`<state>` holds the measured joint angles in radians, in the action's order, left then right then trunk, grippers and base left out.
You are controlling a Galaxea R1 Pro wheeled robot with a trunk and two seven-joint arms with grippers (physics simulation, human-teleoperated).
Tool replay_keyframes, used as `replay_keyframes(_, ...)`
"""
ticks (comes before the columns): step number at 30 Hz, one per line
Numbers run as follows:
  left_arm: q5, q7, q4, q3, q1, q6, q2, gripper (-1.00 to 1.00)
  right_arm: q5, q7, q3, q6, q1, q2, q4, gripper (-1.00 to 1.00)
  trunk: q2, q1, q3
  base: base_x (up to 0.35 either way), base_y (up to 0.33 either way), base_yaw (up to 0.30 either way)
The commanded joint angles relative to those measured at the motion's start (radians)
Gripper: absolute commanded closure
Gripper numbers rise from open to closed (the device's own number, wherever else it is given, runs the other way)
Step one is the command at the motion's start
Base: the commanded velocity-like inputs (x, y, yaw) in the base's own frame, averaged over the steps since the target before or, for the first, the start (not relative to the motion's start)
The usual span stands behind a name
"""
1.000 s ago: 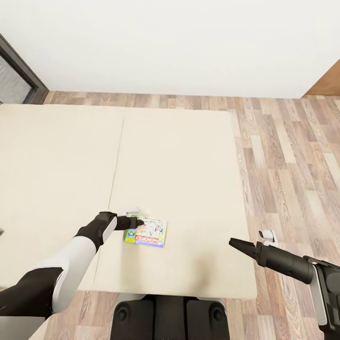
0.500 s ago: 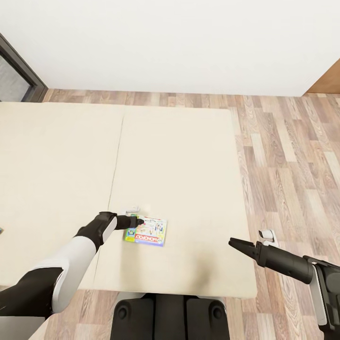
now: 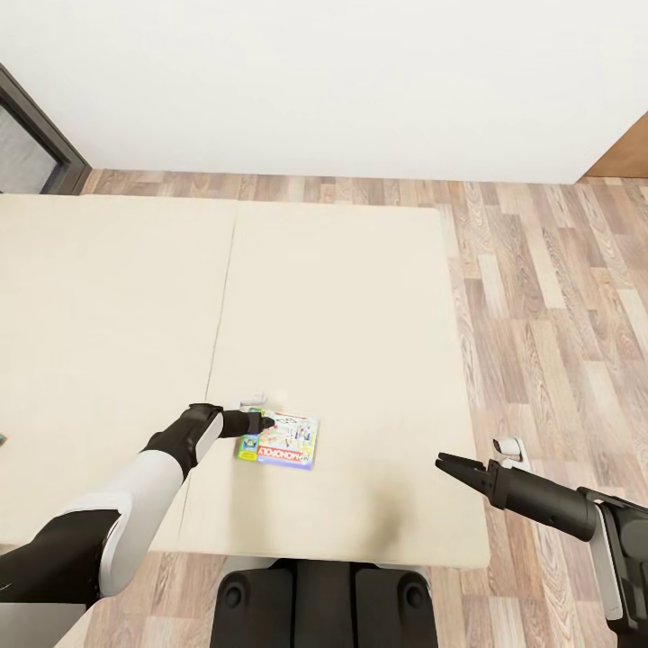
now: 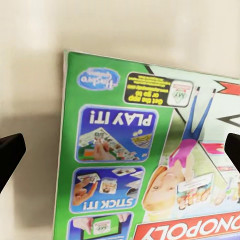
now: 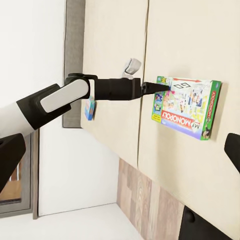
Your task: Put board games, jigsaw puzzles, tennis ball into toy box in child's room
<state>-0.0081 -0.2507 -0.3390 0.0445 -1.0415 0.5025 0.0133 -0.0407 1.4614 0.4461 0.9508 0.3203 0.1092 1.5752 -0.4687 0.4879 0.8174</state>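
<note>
A Monopoly board game (image 3: 279, 442) lies flat on the cream bed (image 3: 342, 306), near its front edge. My left gripper (image 3: 264, 421) is open and sits low over the game's left end, with its fingertips (image 4: 10, 152) wide apart on either side of the box's green cover (image 4: 125, 160). From the right wrist, the left gripper (image 5: 155, 87) points at the game (image 5: 187, 107). My right gripper (image 3: 447, 465) is open and hangs over the bed's front right corner, well apart from the game. A second, bluish box (image 5: 90, 108) lies far off at the bed's left side.
Wooden floor (image 3: 558, 315) runs along the bed's right side and behind it to a white wall. A dark door frame (image 3: 36, 135) stands at the back left and a brown wooden piece (image 3: 625, 155) at the back right. My base (image 3: 324, 603) is against the bed's front edge.
</note>
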Motion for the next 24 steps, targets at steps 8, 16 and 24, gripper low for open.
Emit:
replay_keyframes(8, -0.001, -0.003, -0.002, 0.004, 0.000, 0.006, 0.000, -1.00, -0.002, 0.002, 0.000, 0.010, 0.000, 0.000, 0.000, -1.00, -0.001, 0.000, 0.001, 0.000, 0.000, 0.000)
replay_keyframes(16, 0.000, -0.004, -0.002, 0.003, 0.000, 0.005, 0.000, -1.00, -0.001, 0.002, 0.000, 0.010, 0.000, 0.000, 0.000, -1.00, -0.001, 0.000, 0.001, 0.000, 0.000, 0.000)
replay_keyframes(24, 0.000, -0.004, -0.002, 0.003, 0.000, 0.005, 0.002, -1.00, -0.002, 0.002, 0.001, 0.010, 0.000, 0.000, 0.000, -1.00, -0.001, 0.000, 0.001, 0.000, -0.066, 0.000)
